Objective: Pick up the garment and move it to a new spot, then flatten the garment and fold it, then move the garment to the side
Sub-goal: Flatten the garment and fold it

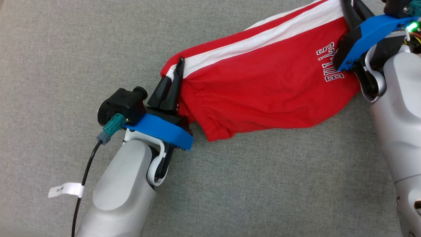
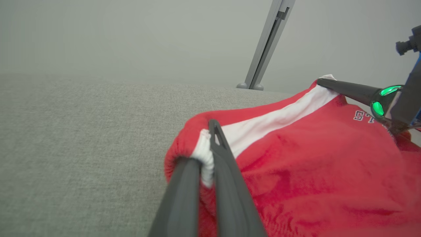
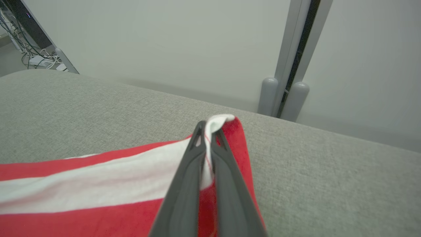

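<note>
The garment (image 1: 263, 85) is a pair of red shorts with white side stripes and white lettering, stretched between my two grippers above the grey cloth surface. My left gripper (image 1: 177, 70) is shut on the waistband end at its left. In the left wrist view the left gripper (image 2: 210, 144) pinches the white part of the garment (image 2: 312, 158). My right gripper (image 1: 348, 13) is shut on the far right corner. In the right wrist view the right gripper (image 3: 207, 131) clamps the white-striped corner of the garment (image 3: 98, 184). The lower part of the garment sags toward the surface.
A grey fabric surface (image 1: 98, 49) spreads under everything. A black cable with a white tag (image 1: 64, 190) runs along my left forearm. Past the surface's far edge stand a pale wall and a grey post (image 3: 286, 95); tangled cables (image 3: 33, 56) lie at the far left.
</note>
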{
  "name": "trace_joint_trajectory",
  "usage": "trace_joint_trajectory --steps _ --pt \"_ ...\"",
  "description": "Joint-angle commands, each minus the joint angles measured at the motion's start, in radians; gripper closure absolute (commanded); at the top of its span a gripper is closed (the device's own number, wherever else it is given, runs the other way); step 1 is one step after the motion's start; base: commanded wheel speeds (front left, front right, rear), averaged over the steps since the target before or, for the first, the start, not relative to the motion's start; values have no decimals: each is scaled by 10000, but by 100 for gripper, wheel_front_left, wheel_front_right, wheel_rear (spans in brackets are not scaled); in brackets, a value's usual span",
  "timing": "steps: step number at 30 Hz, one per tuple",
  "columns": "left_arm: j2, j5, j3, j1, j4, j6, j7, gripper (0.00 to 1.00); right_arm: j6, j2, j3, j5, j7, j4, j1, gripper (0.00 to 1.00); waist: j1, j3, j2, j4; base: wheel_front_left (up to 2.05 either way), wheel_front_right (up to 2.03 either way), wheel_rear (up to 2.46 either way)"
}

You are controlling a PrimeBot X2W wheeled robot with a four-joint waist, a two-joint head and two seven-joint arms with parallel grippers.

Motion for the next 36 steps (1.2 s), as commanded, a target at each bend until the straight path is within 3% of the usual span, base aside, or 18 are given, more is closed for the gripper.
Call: trace_joint_trajectory --steps 1,8,19,36 --pt "-20 71 -4 -228 78 -62 -47 0 6 -20 62 -2 -221 216 -314 0 -3 -24 0 -18 0 0 0" --pt "-64 387 43 205 323 -48 -45 0 6 -135 642 414 -925 1081 -89 0 -3 -484 0 -256 0 0 0" --pt "181 1007 666 1777 -656 120 -47 0 6 -793 1472 1283 -1324 1429 1052 0 -3 -1328 0 -423 0 0 0" --pt "42 1620 3201 3569 -3347 960 -46 0 6 -1161 2199 2057 -822 2111 1979 0 -3 -1592 0 -76 0 0 0"
